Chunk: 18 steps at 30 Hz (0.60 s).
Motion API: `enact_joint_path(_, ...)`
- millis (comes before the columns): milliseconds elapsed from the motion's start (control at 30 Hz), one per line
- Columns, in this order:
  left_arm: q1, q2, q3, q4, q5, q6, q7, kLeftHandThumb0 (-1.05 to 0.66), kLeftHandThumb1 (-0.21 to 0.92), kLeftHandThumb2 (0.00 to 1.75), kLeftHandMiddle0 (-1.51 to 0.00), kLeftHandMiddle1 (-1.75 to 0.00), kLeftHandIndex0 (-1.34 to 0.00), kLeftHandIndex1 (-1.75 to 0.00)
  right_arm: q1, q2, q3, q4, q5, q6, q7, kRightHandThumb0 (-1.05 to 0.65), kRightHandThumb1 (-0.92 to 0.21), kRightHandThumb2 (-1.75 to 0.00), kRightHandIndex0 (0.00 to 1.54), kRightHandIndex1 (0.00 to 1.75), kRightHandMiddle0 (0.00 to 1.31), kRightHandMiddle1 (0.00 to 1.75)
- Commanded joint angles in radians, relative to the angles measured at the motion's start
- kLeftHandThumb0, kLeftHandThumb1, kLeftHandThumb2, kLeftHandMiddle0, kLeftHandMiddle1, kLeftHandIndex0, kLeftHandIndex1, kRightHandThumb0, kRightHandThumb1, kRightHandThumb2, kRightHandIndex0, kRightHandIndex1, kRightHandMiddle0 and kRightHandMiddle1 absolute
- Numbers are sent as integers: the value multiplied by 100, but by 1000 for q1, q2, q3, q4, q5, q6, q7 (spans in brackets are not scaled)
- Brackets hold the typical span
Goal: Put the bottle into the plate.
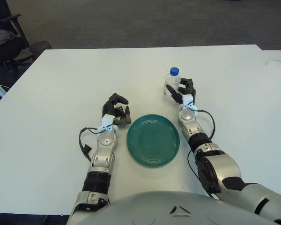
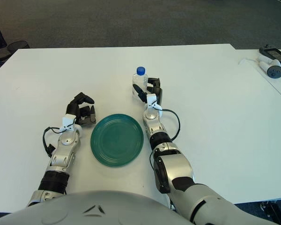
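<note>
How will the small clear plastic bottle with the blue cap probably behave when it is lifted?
The small clear plastic bottle with the blue cap stands upright and narrow, so it may tip easily. It looks light and smooth, perhaps slippery. The right hand is at it; the left hand shows left of the green round plate.

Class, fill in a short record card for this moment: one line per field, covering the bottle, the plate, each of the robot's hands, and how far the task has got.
bottle: clear, blue cap, upright on the white table, beyond the plate's right edge
plate: green, round, nothing on it, between the two forearms
right hand: at the bottle, fingers around its lower part
left hand: left of the plate, fingers curled, holding nothing
task status: bottle not yet in the plate
</note>
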Motion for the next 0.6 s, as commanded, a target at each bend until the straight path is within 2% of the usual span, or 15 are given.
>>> enact_joint_path(0, 32, 8, 7, 33, 12, 42, 9, -52, 18, 148, -125, -175, -72, -175, 18, 40, -19, 33, 27, -2, -44, -20, -52, -81, 102, 174, 84, 174)
enact_joint_path(133, 33, 9, 7, 33, 8, 40, 4, -52, 17, 149, -125, -175, -72, -175, 17, 45, -25, 46, 34, -34, -53, -17, -42, -102, 107, 175, 89, 175)
enact_joint_path(567, 28, 10, 7, 37, 4, 32, 0, -53, 17, 149, -126, -175, -73, -175, 23, 37, -17, 81, 30, -103, -44, -16, -38, -112, 109, 175, 92, 175)
